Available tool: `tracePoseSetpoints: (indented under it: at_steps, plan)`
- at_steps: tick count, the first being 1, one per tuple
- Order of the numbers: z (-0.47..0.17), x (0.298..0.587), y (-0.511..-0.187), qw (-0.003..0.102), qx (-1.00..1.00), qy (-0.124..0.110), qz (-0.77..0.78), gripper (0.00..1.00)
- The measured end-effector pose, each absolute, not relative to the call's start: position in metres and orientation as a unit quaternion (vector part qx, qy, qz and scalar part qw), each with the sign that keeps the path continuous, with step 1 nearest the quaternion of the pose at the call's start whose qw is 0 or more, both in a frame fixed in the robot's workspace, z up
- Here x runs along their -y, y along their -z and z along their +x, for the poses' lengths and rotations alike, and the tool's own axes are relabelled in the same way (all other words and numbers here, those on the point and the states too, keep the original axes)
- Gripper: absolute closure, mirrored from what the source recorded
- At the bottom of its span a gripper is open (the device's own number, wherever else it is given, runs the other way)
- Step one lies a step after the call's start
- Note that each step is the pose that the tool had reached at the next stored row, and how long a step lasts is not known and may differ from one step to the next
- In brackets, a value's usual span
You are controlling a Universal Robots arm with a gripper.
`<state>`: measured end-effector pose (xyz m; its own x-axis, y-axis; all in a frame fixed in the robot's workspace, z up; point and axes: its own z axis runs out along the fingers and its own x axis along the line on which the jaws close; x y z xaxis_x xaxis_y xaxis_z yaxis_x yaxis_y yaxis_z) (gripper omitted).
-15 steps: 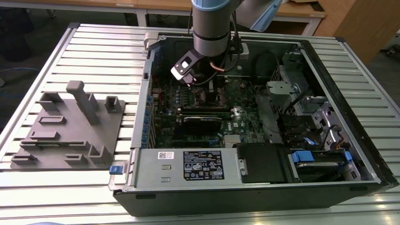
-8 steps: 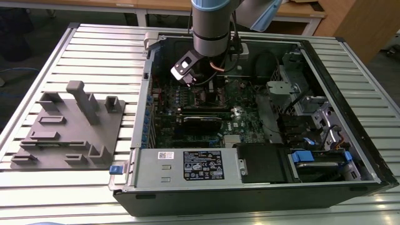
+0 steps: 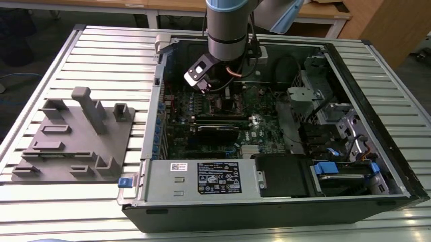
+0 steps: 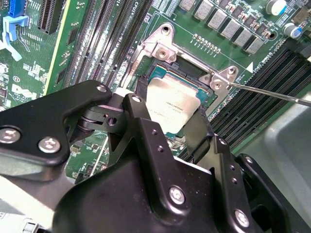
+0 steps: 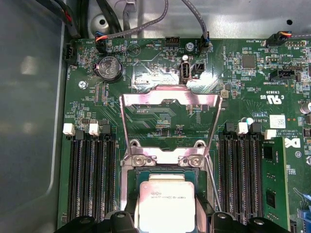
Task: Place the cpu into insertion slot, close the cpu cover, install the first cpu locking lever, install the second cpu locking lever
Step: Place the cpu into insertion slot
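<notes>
Notably, cpu (image 5: 166, 201) was pinched by opposite edges in the gripper (image 4: 170, 116), at the insertion slot (image 4: 184, 68) toward eleven o'clock of the case (image 3: 397, 166) in the exterior view (cpu cover (image 5: 170, 99) stood swung back, apparently so the slot stayed open for seating).

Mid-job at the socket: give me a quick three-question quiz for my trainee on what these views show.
1. True or false: the cpu cover is shut over the cpu.
2. The end effector is nearest to: A) the cpu, B) the round battery, C) the power supply.
3. What long black parts run along both sides of the insertion slot in the first wrist view?
Key: 1 false, it stands open; 2 A; 3 the memory slots.
</notes>
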<state>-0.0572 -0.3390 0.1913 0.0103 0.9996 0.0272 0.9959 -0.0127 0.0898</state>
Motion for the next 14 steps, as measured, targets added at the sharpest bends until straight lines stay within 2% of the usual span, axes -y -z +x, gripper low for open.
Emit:
tracePoseSetpoints:
  at_steps: [14]
  plan:
    - [-0.0573, 0.3391, -0.1890, 0.022, -0.702, -0.041, 0.710, 0.46]
